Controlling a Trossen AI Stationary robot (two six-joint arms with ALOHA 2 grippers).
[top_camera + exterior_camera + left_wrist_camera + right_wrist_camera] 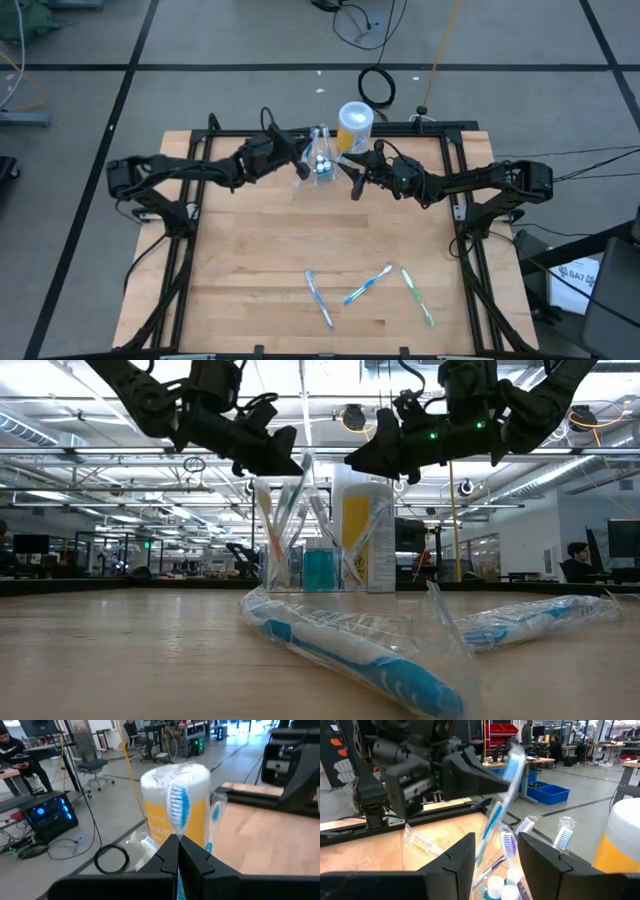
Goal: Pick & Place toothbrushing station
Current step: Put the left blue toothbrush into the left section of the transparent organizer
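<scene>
Clear cup, yellow container w/ white lid, blue/green toothbrushes.

Both arms reach inward over the table's far edge, wrists raised above the surface. Left gripper: its 2 fingers pressed together, clamped on a wrapped toothbrush. Right gripper: jaws parted, nothing between them, just beside the left.
</scene>
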